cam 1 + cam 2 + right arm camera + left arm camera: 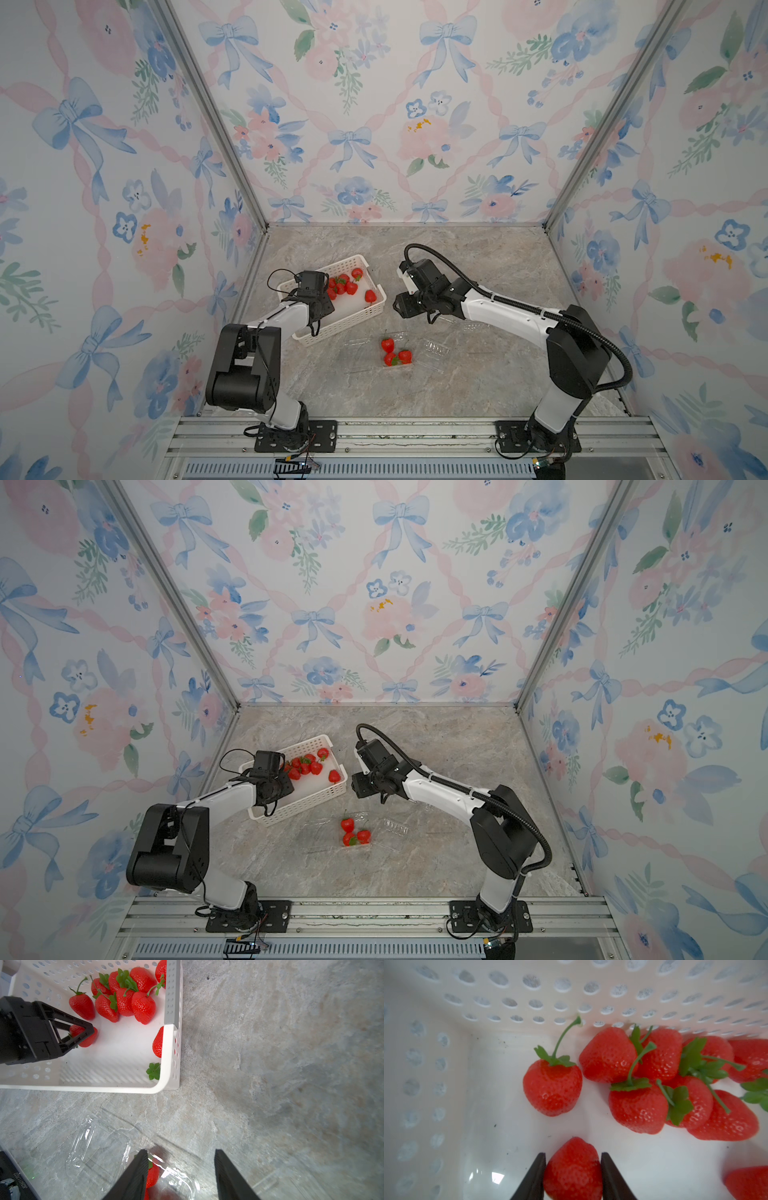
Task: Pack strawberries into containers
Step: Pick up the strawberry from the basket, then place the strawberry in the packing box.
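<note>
Grips one strawberry [573, 1169] in the left gripper [573, 1154], black fingers [537, 1169] pressed against both its sides, at the bottom centre of the left wrist view, down inside the white perforated basket [345, 321]. Shows a lone berry [552, 1088] with a long curved stem just above it, and a heap of strawberries [637, 1105] toward the right of that frame, close against the holed wall. Holds the right gripper [180, 1151] released, fingers spread with a clear container and a red berry on the desk [270, 1064] showing between them, at the lower edge of the right wrist view, off the basket's corner. Finds the clear containers on the desk just below the basket in both top views: a middle container [178, 1180] carrying three red berries [387, 345], with an empty one to its left [358, 342] and another to its right [435, 348].
</note>
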Robot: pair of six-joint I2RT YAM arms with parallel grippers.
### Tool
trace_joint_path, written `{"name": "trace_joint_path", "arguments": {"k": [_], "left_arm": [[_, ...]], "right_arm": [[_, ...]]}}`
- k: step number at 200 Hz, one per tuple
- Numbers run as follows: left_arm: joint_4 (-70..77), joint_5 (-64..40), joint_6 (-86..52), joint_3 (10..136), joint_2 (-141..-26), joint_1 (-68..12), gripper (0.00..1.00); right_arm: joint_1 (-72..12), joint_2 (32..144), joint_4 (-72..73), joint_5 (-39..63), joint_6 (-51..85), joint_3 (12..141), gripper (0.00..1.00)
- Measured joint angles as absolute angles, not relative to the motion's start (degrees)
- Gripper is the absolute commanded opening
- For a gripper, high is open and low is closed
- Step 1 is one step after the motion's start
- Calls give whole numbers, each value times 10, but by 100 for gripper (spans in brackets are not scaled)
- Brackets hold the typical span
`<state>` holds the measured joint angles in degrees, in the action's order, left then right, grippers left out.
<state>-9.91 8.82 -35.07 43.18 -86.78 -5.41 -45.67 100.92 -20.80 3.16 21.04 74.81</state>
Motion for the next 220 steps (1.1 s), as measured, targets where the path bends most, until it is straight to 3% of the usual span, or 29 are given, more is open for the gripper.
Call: {"name": "trace_joint_path", "arguments": {"k": [96,160,220], "left_arm": [[-132,35,-352,402,-679,-82,30],[-173,36,-413,402,-598,-257,30],[-175,88,-493,402,-630,-436,30]], "right_arm": [[-455,991,-214,25,232,724,52],[-447,959,-236,14,249,688,52],[-432,916,-251,11,256,647,52]]}}
